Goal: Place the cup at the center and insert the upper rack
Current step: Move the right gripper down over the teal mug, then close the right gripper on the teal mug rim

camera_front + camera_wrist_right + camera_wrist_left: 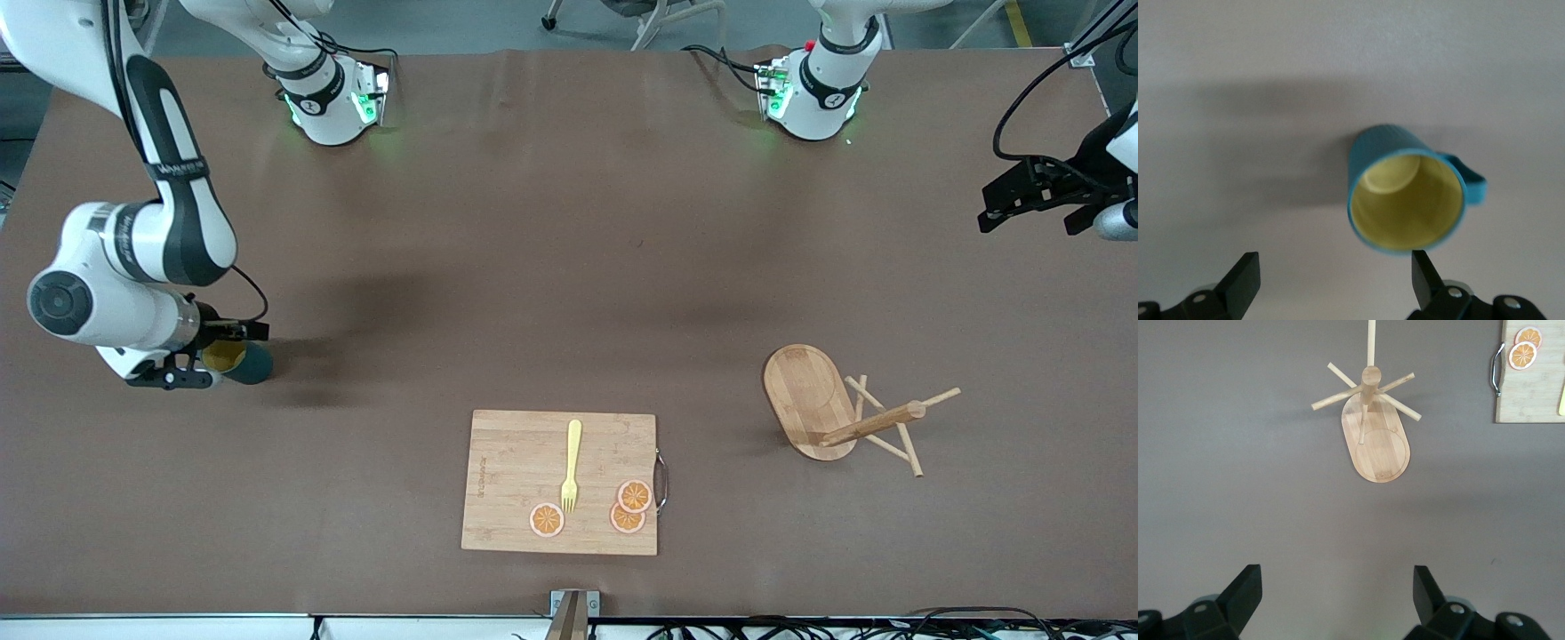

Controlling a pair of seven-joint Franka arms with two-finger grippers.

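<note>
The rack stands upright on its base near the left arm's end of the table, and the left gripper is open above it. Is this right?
Yes. The rack is upright: the front view shows it standing on the table, resting flat on its base, post pointing up. The rest holds: it is near the left arm's end, and the left gripper is open above it.

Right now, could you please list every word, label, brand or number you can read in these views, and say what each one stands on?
Right arm, dark band: white lettering, too blurred to read.
Cutting board, along one short edge: faint engraved mark, too small to read.
Arm bases, dark collars: small round white emblems, not legible.
Cup, rack, fork, orange slices: no text visible.
</note>
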